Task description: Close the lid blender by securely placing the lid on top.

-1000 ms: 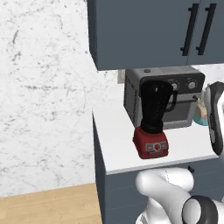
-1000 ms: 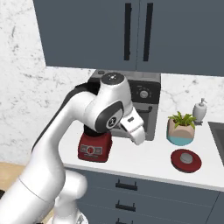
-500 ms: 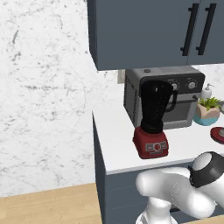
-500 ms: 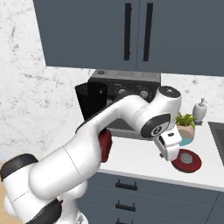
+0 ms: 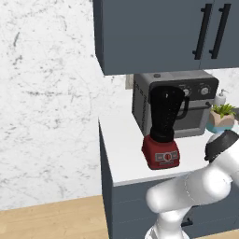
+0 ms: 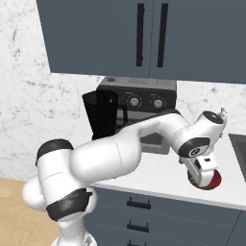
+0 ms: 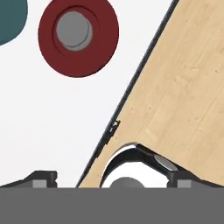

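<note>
Seemingly one blender [image 5: 163,130], one lid [image 7: 78,37].

You have a white counter [image 5: 121,149] over dark grey cabinets carrying everything. The blender [image 5: 163,128] stands near its front edge on its boxy red base, with the grey toaster oven [image 5: 186,105] just behind it. Further along toward the sink end, a potted plant [image 5: 221,116] in a teal pot sits beside a small white bottle [image 5: 220,97]. The lid [image 7: 78,37] lies flat on the counter [image 7: 39,122] near the front edge, just beside the teal pot, its grey centre facing up.
</note>
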Available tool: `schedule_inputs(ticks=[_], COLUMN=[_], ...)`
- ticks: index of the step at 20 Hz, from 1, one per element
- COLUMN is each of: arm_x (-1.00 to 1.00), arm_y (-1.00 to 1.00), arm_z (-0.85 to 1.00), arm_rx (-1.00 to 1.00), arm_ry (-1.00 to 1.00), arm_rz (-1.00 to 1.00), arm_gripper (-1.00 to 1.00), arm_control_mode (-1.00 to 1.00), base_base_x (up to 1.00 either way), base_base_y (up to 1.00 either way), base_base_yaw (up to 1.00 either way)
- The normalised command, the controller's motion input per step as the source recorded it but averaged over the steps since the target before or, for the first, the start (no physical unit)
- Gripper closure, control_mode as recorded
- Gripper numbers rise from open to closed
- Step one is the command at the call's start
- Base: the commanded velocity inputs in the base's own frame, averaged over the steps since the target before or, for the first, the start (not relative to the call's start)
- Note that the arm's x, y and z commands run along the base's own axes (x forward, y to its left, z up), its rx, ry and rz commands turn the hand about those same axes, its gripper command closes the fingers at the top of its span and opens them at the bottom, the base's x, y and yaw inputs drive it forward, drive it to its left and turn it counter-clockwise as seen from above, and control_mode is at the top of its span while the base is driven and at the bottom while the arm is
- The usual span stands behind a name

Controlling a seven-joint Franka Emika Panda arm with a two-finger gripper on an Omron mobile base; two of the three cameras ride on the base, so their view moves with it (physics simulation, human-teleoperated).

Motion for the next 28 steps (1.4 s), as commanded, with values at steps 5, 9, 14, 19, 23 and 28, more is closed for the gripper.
schedule_inputs(ticks=[5,9,14,19,23,28], arm_x=[0.67,0.52,0.32,0.22,0.0,0.0], arm_y=[-0.53,-0.6,-0.07,-0.11,-0.06,0.0], arm_z=[-0.32,-0.02,-0.32,-0.21,-0.43,-0.41], arm_rx=[0.07,0.09,0.01,0.01,0.0,-0.03], arm_ry=[0.02,0.01,0.01,0.01,0.02,0.04], arm_rz=[0.0,0.0,0.01,0.06,0.06,0.03], arm_gripper=[-1.0,-1.0,-1.0,-1.0,-1.0,-1.0], arm_control_mode=[-1.0,-1.0,-1.0,-1.0,-1.0,-1.0], base_base_x=[0.0,0.0,0.0,0.0,0.0,0.0], base_base_y=[0.0,0.0,0.0,0.0,0.0,0.0], base_base_yaw=[0.0,0.0,0.0,0.0,0.0,0.0])
